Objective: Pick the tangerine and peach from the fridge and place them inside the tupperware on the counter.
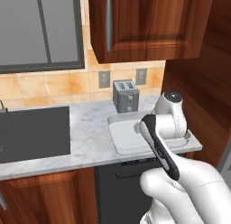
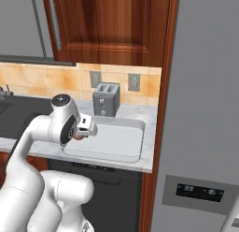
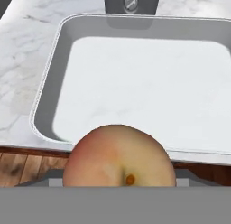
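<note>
Hand view: peach (image 3: 118,157) gripped just short of tupperware (image 3: 54,74)

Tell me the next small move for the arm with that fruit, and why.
Probably carry the peach forward until it is over the tupperware, then lower and release. In the hand view the fruit sits in the gripper above the near rim and the counter edge, not yet over the white floor, which looks bare, so dropping it now could miss.
</note>
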Robot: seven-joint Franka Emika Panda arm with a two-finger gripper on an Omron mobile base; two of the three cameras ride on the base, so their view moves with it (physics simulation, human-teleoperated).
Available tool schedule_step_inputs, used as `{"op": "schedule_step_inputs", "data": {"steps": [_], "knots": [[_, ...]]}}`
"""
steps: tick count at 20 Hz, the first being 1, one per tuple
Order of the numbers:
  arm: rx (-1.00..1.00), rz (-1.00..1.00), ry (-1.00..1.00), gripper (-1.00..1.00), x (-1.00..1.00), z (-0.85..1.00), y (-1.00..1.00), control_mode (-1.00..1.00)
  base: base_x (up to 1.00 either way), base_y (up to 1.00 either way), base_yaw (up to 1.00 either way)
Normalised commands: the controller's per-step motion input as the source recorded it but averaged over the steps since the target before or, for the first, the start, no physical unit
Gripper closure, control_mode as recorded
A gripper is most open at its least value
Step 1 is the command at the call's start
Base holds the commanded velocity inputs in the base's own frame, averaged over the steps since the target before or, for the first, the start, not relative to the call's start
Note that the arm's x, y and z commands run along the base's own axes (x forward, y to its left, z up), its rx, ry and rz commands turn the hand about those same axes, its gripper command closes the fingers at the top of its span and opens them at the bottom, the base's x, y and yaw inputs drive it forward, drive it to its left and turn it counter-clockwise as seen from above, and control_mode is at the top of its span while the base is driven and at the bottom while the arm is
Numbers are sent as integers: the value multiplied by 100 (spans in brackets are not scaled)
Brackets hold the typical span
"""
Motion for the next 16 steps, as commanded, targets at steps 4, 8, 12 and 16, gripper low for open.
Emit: {"op": "schedule_step_inputs", "data": {"steps": [4,8,12,16], "knots": [[0,0,4,100,57,-24,0,-100,0,0,0],[0,0,5,100,42,-26,0,-100,0,0,0],[0,0,5,100,38,-29,0,-100,0,0,0],[0,0,5,100,39,-28,0,-100,0,0,0]]}}
